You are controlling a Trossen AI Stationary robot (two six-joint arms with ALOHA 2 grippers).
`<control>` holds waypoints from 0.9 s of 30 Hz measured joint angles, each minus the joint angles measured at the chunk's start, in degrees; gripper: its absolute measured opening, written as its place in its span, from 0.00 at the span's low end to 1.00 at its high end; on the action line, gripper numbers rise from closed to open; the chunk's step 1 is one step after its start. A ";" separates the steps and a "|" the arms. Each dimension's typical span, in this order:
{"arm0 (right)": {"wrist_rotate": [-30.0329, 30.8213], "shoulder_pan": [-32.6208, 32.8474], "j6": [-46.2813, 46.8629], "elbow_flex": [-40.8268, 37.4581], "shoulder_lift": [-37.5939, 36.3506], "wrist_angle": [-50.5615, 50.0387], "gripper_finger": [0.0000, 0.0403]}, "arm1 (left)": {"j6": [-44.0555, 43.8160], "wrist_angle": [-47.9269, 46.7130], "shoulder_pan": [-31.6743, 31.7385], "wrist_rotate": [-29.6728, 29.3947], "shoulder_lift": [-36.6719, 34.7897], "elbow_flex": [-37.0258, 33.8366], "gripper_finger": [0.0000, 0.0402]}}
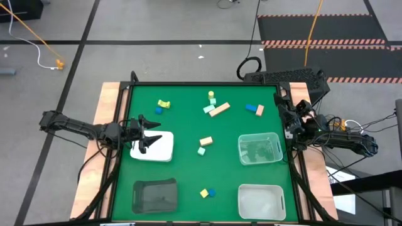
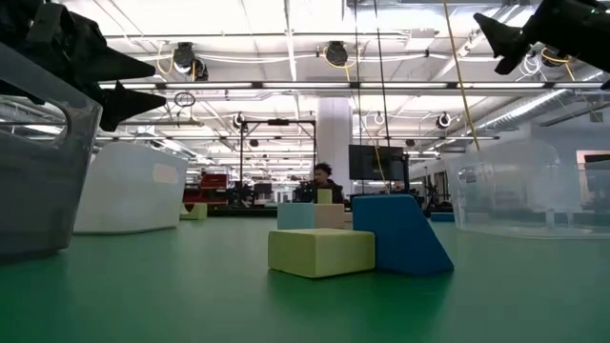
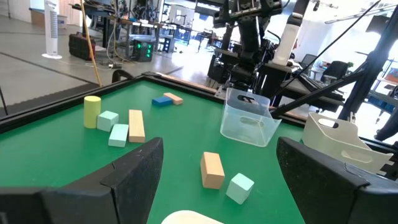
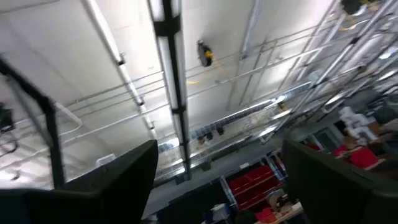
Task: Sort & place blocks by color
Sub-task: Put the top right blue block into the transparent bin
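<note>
The left gripper (image 1: 152, 139) hangs with jaws spread and empty over the white tray (image 1: 164, 152) at the table's left. The blocks (image 1: 205, 145) lie scattered mid-table and farther off, none sorted. Two touching blocks near centre risk being nudged or grabbed together; the right gripper (image 1: 290, 119) waits, jaws apart, at the right edge.

Green table (image 1: 188, 125), wood-edged. Scattered blocks (image 1: 219, 110) across the far and middle parts, a yellow-and-blue pair (image 1: 207, 193) near the front. White tray (image 1: 164, 150) left, dark tray (image 1: 154, 195) front left, one clear bin and one off-white bin right.
</note>
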 joint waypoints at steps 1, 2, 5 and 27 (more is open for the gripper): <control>1.12 -0.02 -0.04 0.00 0.00 0.00 0.83 | 0.00 0.00 0.00 0.00 -0.01 -0.02 0.78; 1.90 -0.02 0.00 0.00 -0.01 0.04 0.83 | 0.01 0.00 0.00 0.00 -0.02 0.00 0.78; 1.94 -0.02 -0.64 0.00 -0.02 0.06 0.83 | 0.01 0.00 0.00 0.00 -0.02 0.00 0.78; 1.76 -0.02 14.41 3.19 0.53 -3.60 0.83 | 0.00 0.00 -0.02 0.00 -0.01 -0.02 0.78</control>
